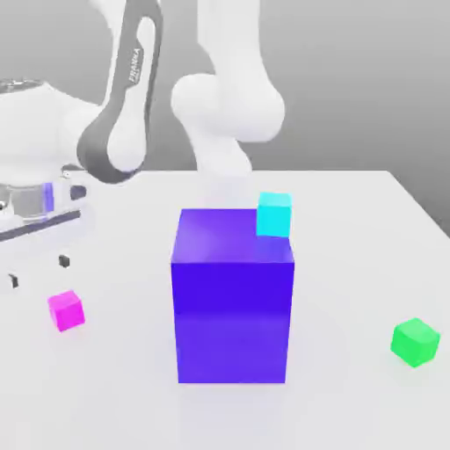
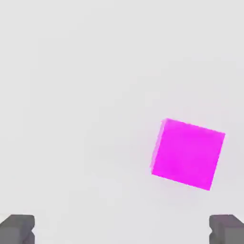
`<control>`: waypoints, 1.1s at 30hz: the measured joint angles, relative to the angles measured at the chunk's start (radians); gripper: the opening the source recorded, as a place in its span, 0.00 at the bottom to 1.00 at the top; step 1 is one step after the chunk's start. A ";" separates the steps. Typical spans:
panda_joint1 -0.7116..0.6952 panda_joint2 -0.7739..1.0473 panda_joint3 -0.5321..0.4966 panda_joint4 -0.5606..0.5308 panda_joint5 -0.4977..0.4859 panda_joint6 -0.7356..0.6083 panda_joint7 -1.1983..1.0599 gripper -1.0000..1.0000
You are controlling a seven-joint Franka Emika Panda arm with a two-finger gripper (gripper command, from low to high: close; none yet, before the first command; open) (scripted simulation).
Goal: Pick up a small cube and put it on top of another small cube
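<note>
The small magenta cube (image 1: 66, 310) rests on the white table near the exterior view's left. My gripper (image 1: 38, 271) hovers just above and slightly behind it, open, with nothing between its fingers. The hand view looks down on the magenta cube (image 2: 188, 153), which lies off toward one fingertip (image 2: 228, 229) rather than centred in the open gripper (image 2: 122, 229). The small green cube (image 1: 415, 342) sits far away at the exterior view's right, near the table's front.
A big blue-purple block (image 1: 233, 294) stands in the middle of the table, between the two cubes. A small cyan cube (image 1: 274, 214) sits on top of it, at the right edge. The table edge (image 1: 422, 206) runs along the right.
</note>
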 joint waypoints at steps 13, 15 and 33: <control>-0.042 0.270 0.054 0.030 0.065 0.218 0.000 0.00; -0.044 0.275 0.056 0.031 0.066 0.222 0.000 0.00; 0.244 0.172 0.324 0.262 -0.098 -0.030 -0.253 0.00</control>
